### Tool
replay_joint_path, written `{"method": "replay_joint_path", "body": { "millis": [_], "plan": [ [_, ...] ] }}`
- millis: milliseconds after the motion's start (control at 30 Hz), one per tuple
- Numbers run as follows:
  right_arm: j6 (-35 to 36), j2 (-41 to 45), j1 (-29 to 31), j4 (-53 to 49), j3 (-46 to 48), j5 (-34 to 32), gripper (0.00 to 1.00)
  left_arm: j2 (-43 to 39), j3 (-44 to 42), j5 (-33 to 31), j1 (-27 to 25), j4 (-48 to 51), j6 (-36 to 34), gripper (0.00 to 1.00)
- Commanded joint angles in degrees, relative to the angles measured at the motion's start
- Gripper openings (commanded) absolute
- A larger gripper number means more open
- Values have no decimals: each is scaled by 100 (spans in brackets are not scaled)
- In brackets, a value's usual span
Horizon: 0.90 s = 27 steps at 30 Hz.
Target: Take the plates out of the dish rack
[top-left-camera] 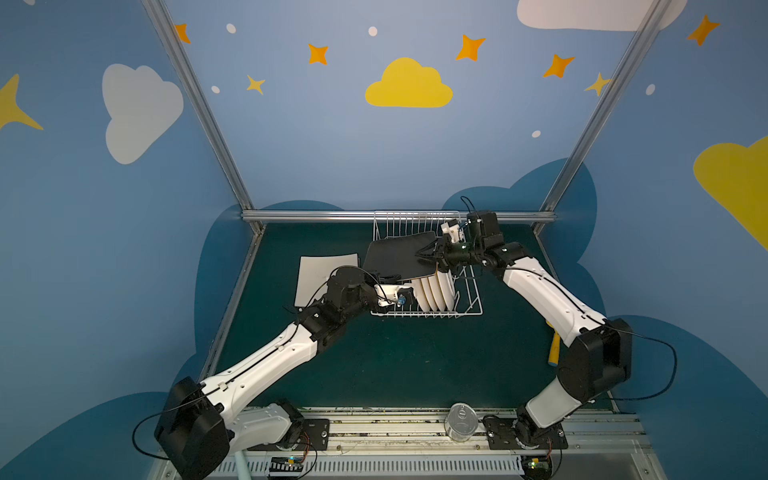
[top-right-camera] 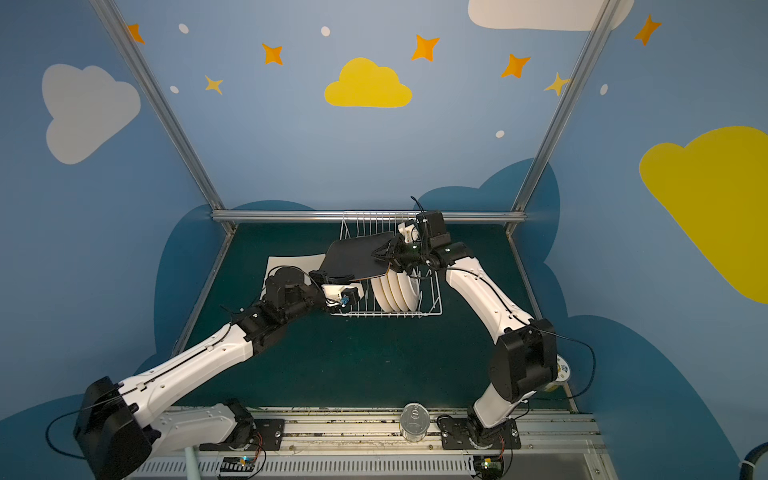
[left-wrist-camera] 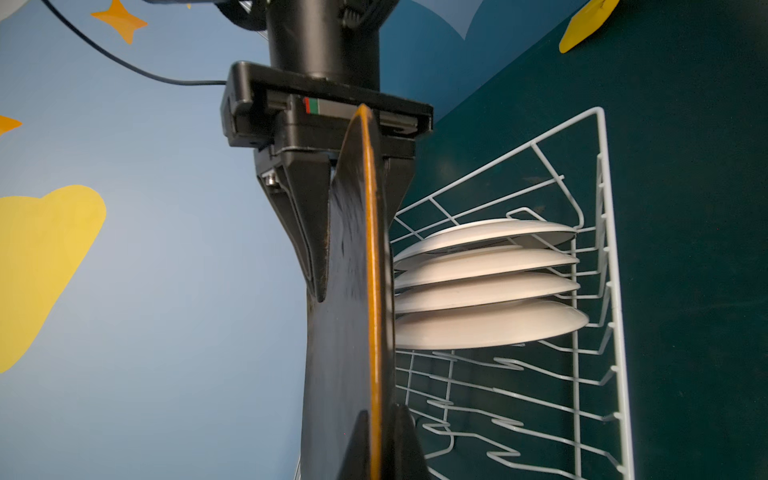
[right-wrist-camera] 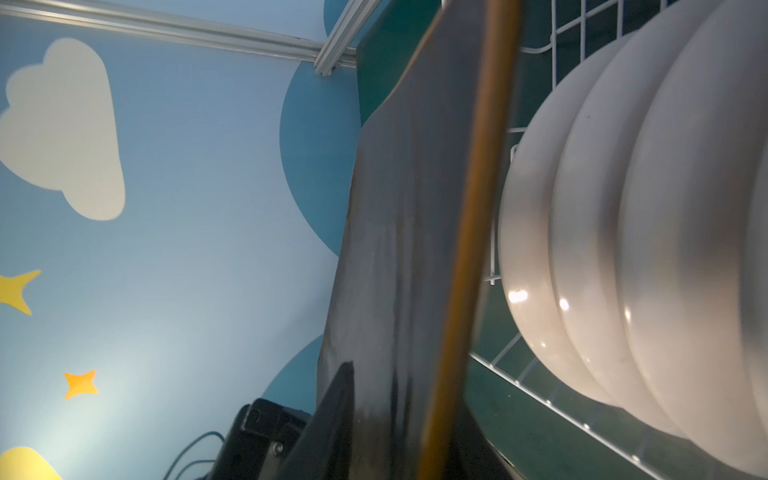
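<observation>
A black square plate (top-left-camera: 395, 253) (top-right-camera: 353, 257) hangs tilted over the white wire dish rack (top-left-camera: 469, 307) (top-right-camera: 432, 309), held from two sides. My left gripper (top-left-camera: 389, 277) (left-wrist-camera: 378, 440) is shut on its near-left edge. My right gripper (top-left-camera: 424, 253) (right-wrist-camera: 409, 386) is shut on its right edge, a finger on each face. In both wrist views the black plate (left-wrist-camera: 345, 332) (right-wrist-camera: 395, 249) shows edge-on with an orange rim. Several round white plates (top-left-camera: 434, 291) (left-wrist-camera: 486, 286) stand upright in the rack's right half. A cream square plate (top-left-camera: 320, 274) lies flat on the table left of the rack.
The rack's back row of prongs touches the metal frame rail (top-left-camera: 395, 215). A clear jar (top-left-camera: 459, 419) stands on the front rail between the arm bases. A yellow-handled tool (top-left-camera: 555, 349) lies at the table's right edge beside the right arm.
</observation>
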<state>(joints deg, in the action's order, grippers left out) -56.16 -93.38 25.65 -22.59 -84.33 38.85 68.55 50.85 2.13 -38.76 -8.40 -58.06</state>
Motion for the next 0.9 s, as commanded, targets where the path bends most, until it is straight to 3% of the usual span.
{"method": "replay_joint_path", "body": {
  "millis": [0,167,233,367,467,567,733,867],
  "plan": [
    [26,-20,63,124,-113,309,20,-289,134,106,-36,-1162,-213,3],
    [-58,35,28,332,-21,371,0,-264,132,10,-38,-1161,-175,3],
    [-154,72,-1,514,42,417,0,-261,105,-71,-35,-1191,-149,6],
    [-433,170,-79,995,216,491,0,-274,122,-353,-35,-1167,189,26],
    [-878,275,-168,1694,472,552,0,-286,111,-428,-32,-1083,291,61],
    [-1180,357,-265,2183,618,557,0,-329,130,-418,-17,-873,440,78],
    [-1171,553,-410,2402,723,341,0,-492,162,-389,-8,-328,906,98],
    [-1145,696,-536,2516,870,207,0,-666,303,-506,18,421,1240,100]
  ]
}}
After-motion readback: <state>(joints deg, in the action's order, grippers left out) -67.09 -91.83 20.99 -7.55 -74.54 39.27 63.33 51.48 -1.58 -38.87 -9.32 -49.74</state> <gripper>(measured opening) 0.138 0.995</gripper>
